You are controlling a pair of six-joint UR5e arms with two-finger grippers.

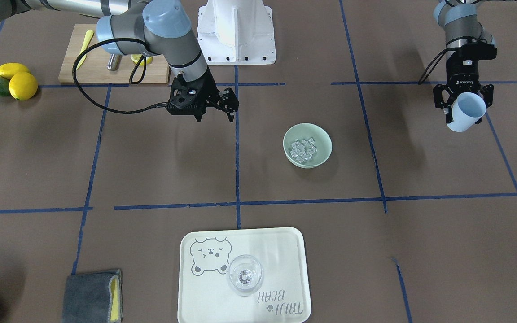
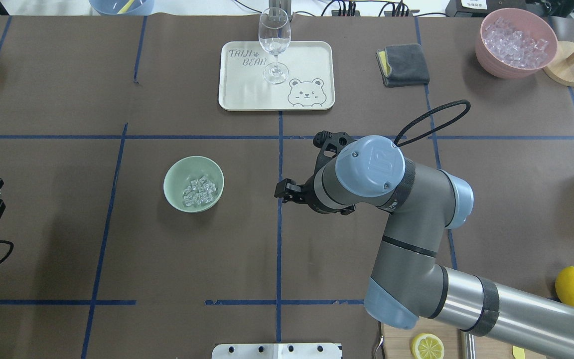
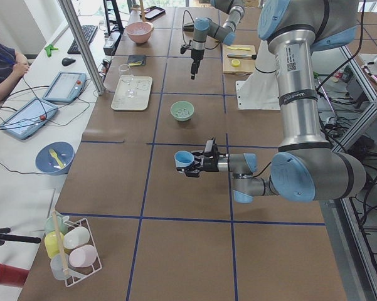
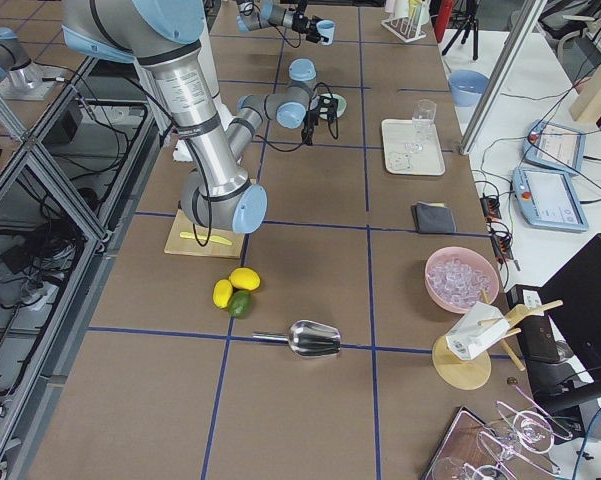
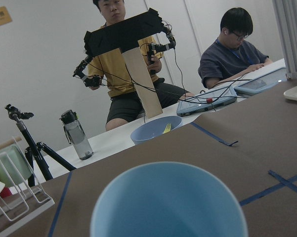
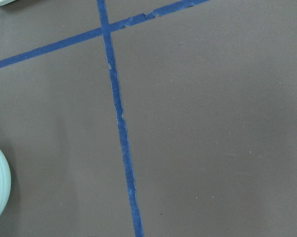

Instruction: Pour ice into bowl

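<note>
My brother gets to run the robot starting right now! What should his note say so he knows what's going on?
Left gripper: shut on the light blue cup, held in the air roughly upright, well away from the bowl. The cup looks empty in the left wrist view.
Right gripper: open, holding nothing, hovering to one side of the bowl.
Ice: a small heap of clear cubes lying inside the bowl.
Done: the ice is in the bowl.
Left: probably just putting the cup down.
</note>
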